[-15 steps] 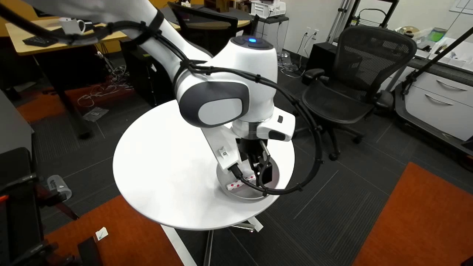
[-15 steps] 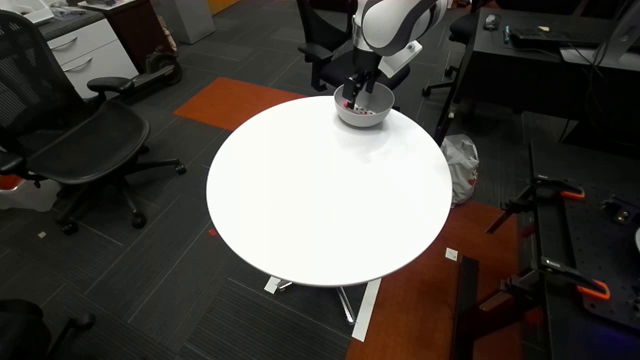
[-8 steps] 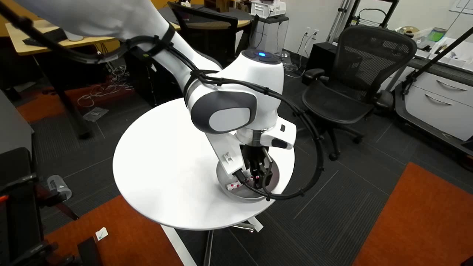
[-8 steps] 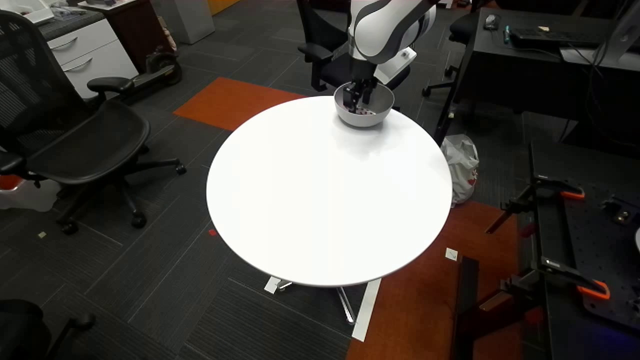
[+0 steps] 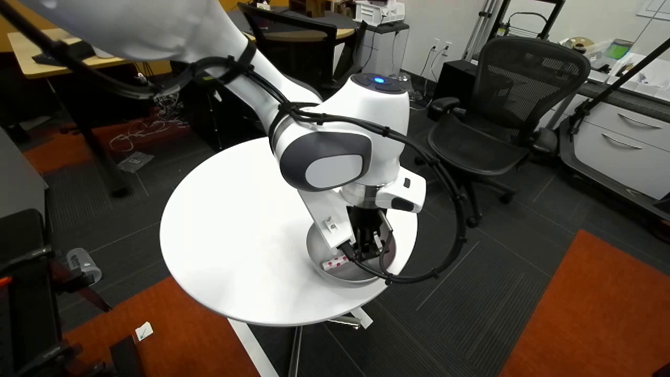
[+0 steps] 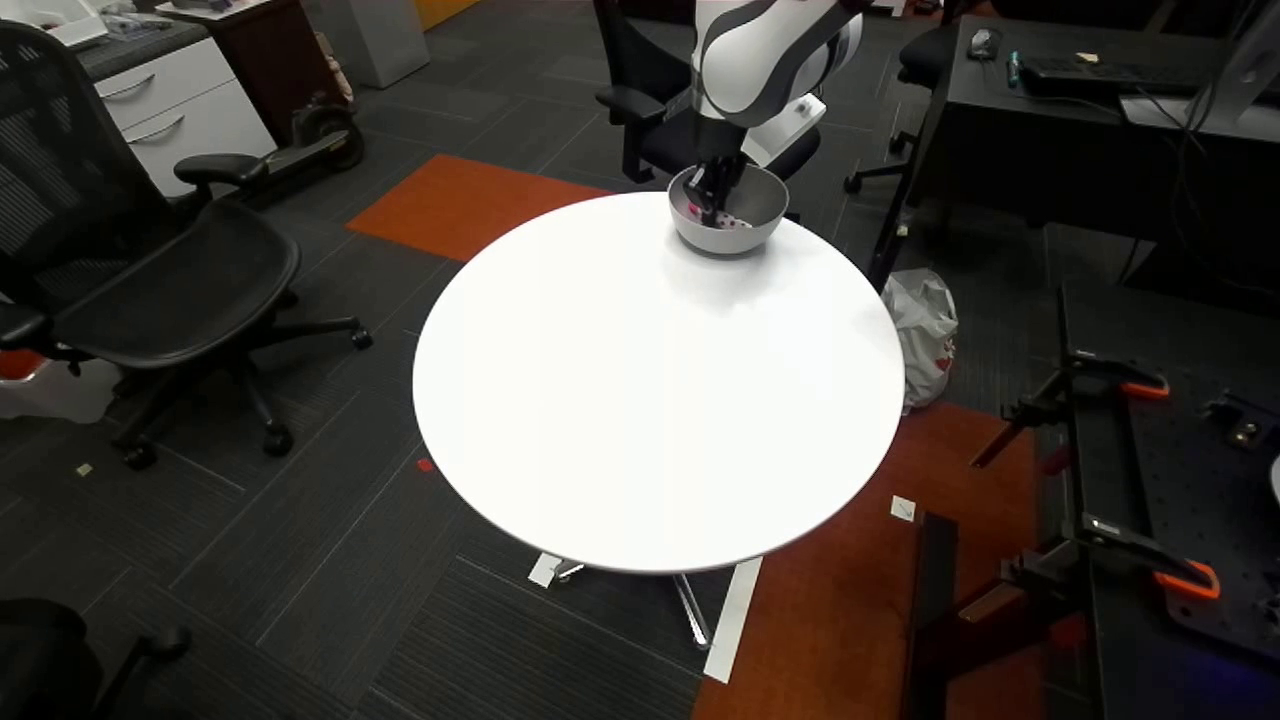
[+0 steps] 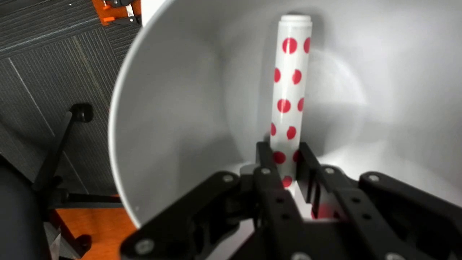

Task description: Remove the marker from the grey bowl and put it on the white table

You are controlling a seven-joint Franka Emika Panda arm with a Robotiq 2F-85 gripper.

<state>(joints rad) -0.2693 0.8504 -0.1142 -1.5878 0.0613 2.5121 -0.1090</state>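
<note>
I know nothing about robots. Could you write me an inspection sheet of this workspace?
Surface: round white table; grey bowl near its edge.
Job's things: marker, white with red dots, inside the bowl.
Clutter: whitish plastic bag beside the table; clear container lying on the dark carpet.
Jaws: shut on the marker, down in the bowl; whether it is lifted, can't tell.
Cables: black cables strapped along the arm, looping past the bowl.
Surroundings: black office chair, wooden desk, orange carpet sections.
</note>
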